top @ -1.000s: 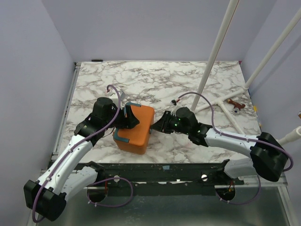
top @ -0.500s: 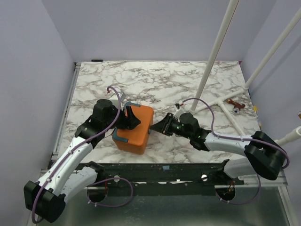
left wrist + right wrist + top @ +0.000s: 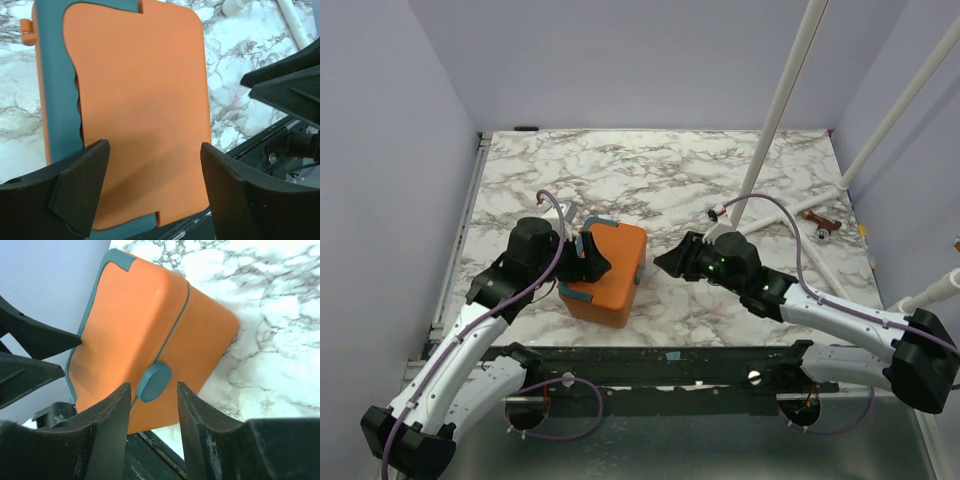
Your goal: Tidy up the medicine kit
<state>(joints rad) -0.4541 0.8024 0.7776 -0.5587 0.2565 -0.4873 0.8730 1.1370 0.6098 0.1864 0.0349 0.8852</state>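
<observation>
The medicine kit [image 3: 612, 278] is an orange box with teal trim, shut, standing near the table's front edge. My left gripper [image 3: 590, 258] is open over the left part of its lid. In the left wrist view the lid [image 3: 142, 100] fills the frame between my open left gripper [image 3: 155, 185]. My right gripper [image 3: 666, 262] is open just right of the box, apart from it. In the right wrist view the round teal latch [image 3: 154, 382] on the kit [image 3: 130, 325] sits in front of my open right gripper [image 3: 152, 415].
White poles [image 3: 782, 105] rise from the back right of the marble table [image 3: 650, 170], with a white pipe frame and a small red-brown object [image 3: 820, 225] beside it. A black rail [image 3: 660, 360] runs along the front edge. Walls close in on the left and back.
The right gripper has drawn back a little to the right of the box, its arm swung outward. The left gripper has shifted slightly left over the lid. The box has not moved.
</observation>
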